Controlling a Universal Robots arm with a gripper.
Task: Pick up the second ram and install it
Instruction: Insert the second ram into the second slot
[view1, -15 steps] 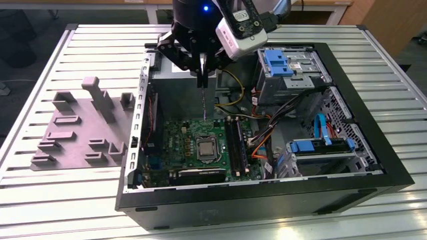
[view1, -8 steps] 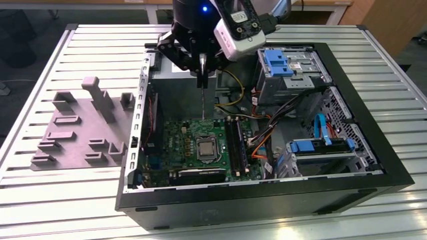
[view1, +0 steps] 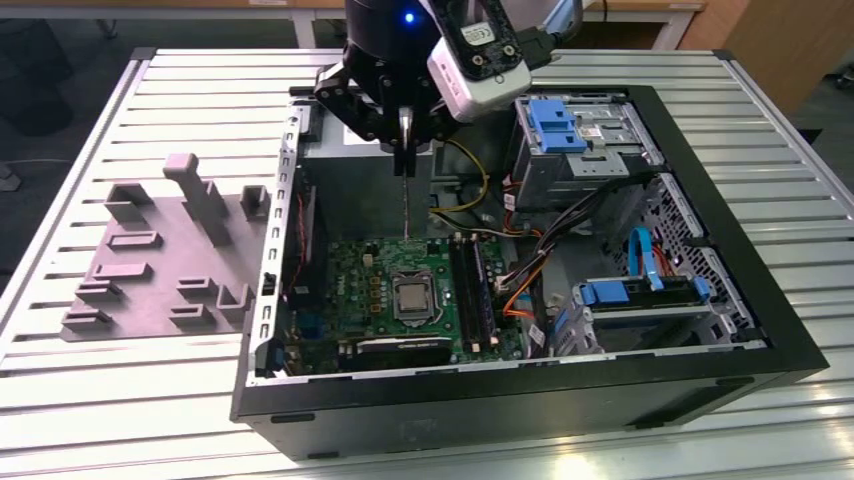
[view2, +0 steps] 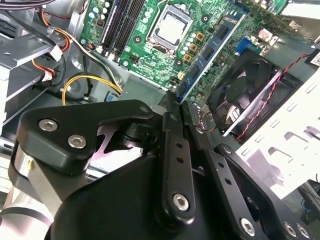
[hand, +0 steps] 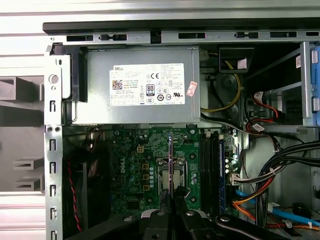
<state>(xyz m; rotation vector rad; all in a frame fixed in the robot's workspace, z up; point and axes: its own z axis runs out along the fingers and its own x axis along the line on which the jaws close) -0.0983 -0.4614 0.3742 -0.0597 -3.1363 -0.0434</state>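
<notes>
From my remote station, starting at the exterior view's left, I see the grey plastic holder with upright posts (view1: 160, 255) lying on the ribbed metal desk (view1: 107, 110), well apart from the fingers. Just right of it stands the open black computer case (view1: 534, 400), and the arm's black gripper (view1: 406, 135) hangs above its interior.

The fingers (view1: 404, 125) are pressed together on the top edge of the second ram (view1: 407, 205), a long, thin, dark green-blue circuit-board stick that hangs straight down from them. Its lower end sits just above the green motherboard (view1: 360, 270), near the board's far edge and not in any slot. In the second wrist view the gripper (view2: 172, 102) pinches the ram (view2: 207, 52), whose row of dark chips runs away from the fingertips over the motherboard (view2: 145, 45). In the first wrist view the ram (hand: 171, 160) shows edge-on as a thin strip rising from the gripper (hand: 173, 197), crossing the silver processor socket (hand: 162, 177).

Right of the fingers lie the long black memory slots (view1: 470, 290), beside the socket (view1: 411, 298). Farther right are bundled orange, yellow and black cables (view1: 534, 270), then the blue-and-grey drive cages (view1: 574, 140).
</notes>
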